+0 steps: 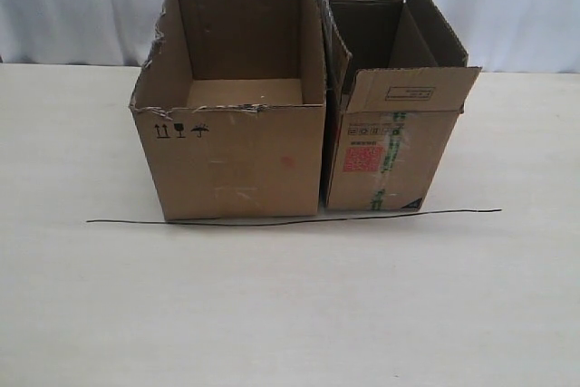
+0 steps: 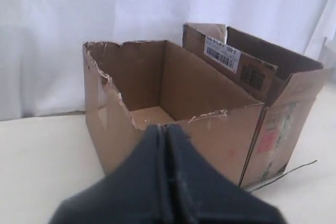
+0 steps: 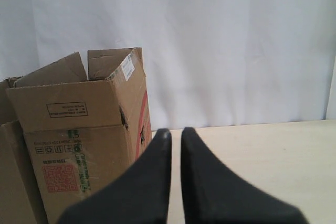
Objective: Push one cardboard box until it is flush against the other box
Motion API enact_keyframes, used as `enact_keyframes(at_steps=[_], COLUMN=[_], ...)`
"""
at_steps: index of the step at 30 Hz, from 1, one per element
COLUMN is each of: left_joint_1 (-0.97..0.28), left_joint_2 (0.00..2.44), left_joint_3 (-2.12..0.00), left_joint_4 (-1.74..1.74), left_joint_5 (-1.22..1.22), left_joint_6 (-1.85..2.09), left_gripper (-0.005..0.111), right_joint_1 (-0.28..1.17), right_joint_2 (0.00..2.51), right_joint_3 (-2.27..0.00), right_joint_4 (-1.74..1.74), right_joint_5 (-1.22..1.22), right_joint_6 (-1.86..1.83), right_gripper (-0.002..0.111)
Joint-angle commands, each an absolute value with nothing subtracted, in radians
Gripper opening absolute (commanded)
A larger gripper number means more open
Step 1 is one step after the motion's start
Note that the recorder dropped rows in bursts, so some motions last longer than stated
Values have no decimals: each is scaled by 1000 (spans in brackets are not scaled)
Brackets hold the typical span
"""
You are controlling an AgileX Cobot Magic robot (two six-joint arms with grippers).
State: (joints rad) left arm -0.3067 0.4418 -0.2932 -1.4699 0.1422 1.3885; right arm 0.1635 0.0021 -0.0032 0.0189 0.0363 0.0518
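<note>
The wide cardboard box (image 1: 236, 160) with ragged top edges stands open on the table, left of centre. The other box (image 1: 390, 151), taller with a red label and green tape, stands right beside it; only a thin dark seam shows between their front corners. Neither gripper appears in the exterior view. In the left wrist view my left gripper (image 2: 167, 127) is shut and empty, a short way off the cardboard box (image 2: 226, 140), with the other box (image 2: 283, 124) beyond. My right gripper (image 3: 171, 132) has a narrow gap, empty, beside the other box (image 3: 79, 145).
A thin black wire (image 1: 299, 219) lies across the pale table (image 1: 272, 314) along the front of both boxes. A white curtain (image 1: 72, 6) hangs behind the table.
</note>
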Motion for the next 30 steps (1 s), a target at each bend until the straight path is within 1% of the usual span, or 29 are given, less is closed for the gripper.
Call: enact_keyframes(at_steps=[1,15,18,21,23,26,30], left_joint_1=[-315,-307,-223,-78,-27,-21,-23], left_joint_2=[392,376,313,123,17,0,0], left_joint_3=[-290,-292,-281,-201,-144,-90,-82], left_joint_4=[-1477,-1477,-1477,-1477,-1477,-1475,-1477], left_joint_5=[143,120,196,254,244,225,200], left_joint_6=[1381,1364,1347,1347,1345,1346,1364], left_gripper=[0,0,0,0,0,0,0], right_joint_1=[163,163,163,163,163,163,163], right_joint_2=[0,0,0,0,0,0,0], right_joint_3=[0,0,0,0,0,0,0], right_joint_4=[19,19,19,19,19,19,19], right_joint_5=[32,32,32,32,32,32,32], right_joint_6=[50,50,50,50,50,50,50], right_gripper=[5,5,5,5,5,5,5])
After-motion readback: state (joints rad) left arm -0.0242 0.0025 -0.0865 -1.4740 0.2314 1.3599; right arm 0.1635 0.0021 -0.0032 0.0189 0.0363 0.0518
